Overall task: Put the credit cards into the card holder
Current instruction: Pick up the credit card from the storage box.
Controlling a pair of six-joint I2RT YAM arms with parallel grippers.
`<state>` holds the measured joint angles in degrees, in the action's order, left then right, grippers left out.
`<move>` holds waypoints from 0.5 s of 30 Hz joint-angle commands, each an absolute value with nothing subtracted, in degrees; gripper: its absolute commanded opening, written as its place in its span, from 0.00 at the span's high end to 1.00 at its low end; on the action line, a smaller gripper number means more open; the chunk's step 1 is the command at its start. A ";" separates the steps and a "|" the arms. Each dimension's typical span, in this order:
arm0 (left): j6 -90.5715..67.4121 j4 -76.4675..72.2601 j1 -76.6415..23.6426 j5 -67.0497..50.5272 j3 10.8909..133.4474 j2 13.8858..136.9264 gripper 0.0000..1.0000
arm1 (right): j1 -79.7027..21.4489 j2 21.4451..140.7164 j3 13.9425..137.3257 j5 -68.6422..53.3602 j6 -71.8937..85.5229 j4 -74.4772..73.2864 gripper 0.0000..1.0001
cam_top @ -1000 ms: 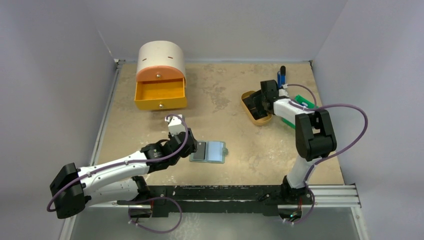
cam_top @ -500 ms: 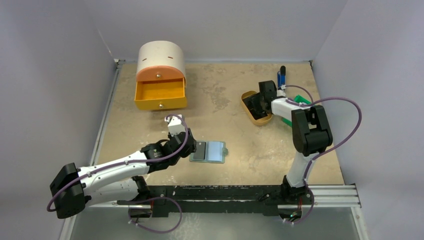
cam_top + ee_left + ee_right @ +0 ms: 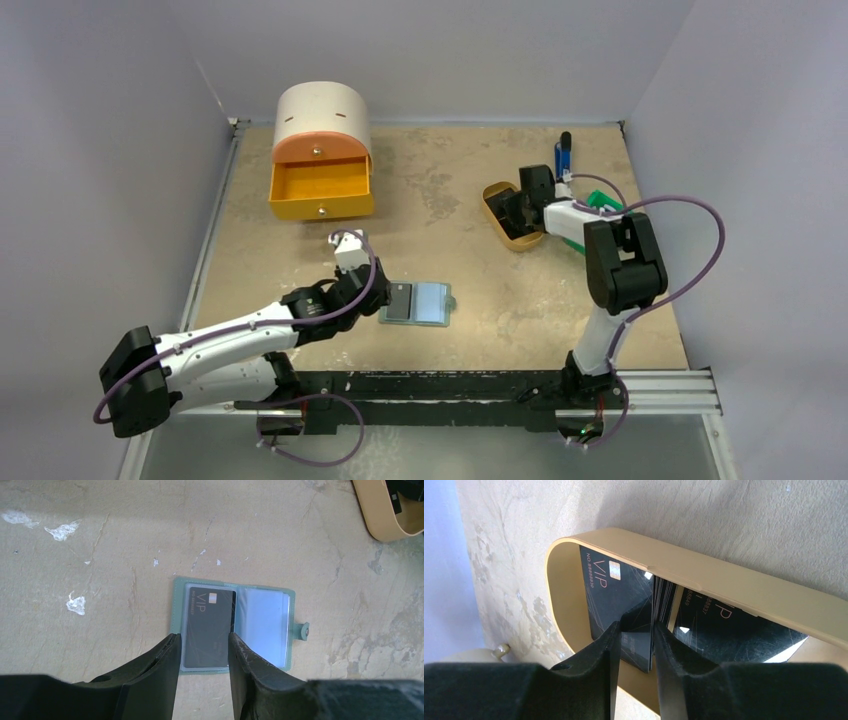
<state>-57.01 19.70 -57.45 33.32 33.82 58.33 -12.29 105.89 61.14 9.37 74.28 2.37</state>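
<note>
Right gripper [image 3: 636,630] is straddling an upright black credit card [image 3: 638,652] in a tan oval tray [image 3: 724,587], clamp unclear; left gripper [image 3: 203,637] is hanging part-open, empty, over a grey-green card holder [image 3: 260,622].

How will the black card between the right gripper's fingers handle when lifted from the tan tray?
Probably stiff and very light: the card looks thin and flat. Its glossy face may slip between the fingers. The tray wall could catch its edge.

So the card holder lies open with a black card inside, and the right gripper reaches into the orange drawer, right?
No: the right gripper reaches into the tan tray, as the right wrist view shows. The card holder does lie open, black card inside.
</note>
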 commanded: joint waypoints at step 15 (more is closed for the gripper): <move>-58.53 20.18 -57.44 34.28 32.96 56.77 0.63 | -11.93 100.26 55.90 10.35 74.13 2.09 0.76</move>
